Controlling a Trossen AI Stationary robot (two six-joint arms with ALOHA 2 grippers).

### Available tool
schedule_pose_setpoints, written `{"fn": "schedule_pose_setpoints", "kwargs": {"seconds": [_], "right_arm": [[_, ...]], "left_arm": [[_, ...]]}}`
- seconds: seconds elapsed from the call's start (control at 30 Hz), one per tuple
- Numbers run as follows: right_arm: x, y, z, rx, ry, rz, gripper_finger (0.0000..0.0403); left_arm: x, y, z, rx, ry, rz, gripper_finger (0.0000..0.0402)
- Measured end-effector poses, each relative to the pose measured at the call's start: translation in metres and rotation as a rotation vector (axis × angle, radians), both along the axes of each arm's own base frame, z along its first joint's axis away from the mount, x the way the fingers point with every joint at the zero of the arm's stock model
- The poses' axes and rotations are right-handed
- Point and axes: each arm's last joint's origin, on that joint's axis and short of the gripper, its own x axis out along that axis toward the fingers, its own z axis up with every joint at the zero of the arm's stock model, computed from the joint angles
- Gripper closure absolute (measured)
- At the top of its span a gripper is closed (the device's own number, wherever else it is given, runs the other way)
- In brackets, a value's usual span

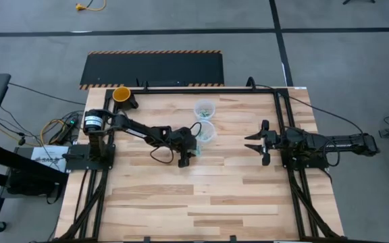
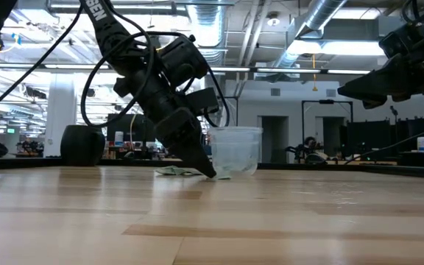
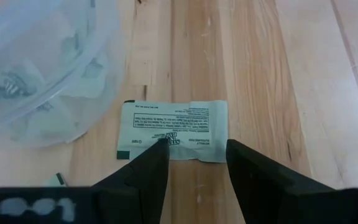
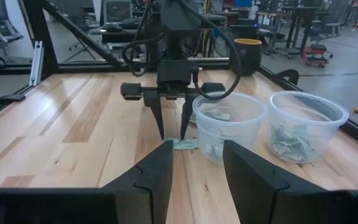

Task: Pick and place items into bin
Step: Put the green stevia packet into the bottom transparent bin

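The left gripper is down at the wooden table, fingers partly open around a flat green-and-white packet lying just beside the nearer clear plastic cup, not yet clamped on it. That cup and the farther clear cup hold more packets. The right gripper hangs well away from the cups, partly open, holding nothing

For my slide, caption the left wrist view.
Open left gripper poised over a green-and-white packet beside a clear cup.

green-and-white packet, printed text too small to read
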Motion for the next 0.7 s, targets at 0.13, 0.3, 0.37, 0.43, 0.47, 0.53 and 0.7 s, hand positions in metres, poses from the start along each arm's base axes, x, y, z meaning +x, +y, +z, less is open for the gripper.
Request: {"fn": "schedule_pose_setpoints", "kwargs": {"seconds": [0.13,0.3,0.37,0.43,0.47,0.53,0.7], "right_arm": [[0.0000,0.0000,0.0000,0.000,0.000,0.000,0.0270],[0.0000,0.0000,0.0000,0.000,0.000,0.000,0.0269],[0.0000,0.0000,0.0001,0.000,0.000,0.000,0.0270],[0.0000,0.0000,0.0001,0.000,-0.001,0.000,0.0270],[0.0000,0.0000,0.0000,0.000,0.000,0.000,0.0270],[0.0000,0.0000,0.0001,0.000,0.000,0.000,0.0269],[0.0000,0.0000,0.0001,0.000,0.000,0.000,0.0269]], "left_arm": [[0.0002,-0.0026,-0.0001,0.016,0.001,0.000,0.0246],[0.0008,-0.0034,0.0003,0.039,-0.008,-0.015,0.0246],[0.0009,-0.0034,0.0004,0.048,-0.011,-0.025,0.0246],[0.0010,-0.0034,0.0005,0.056,-0.014,-0.033,0.0246],[0.0011,-0.0034,0.0005,0.058,-0.015,-0.037,0.0246],[0.0011,-0.0033,0.0006,0.066,-0.016,-0.043,0.0248],[0.0012,-0.0033,0.0005,0.078,-0.018,-0.055,0.0280]]}}
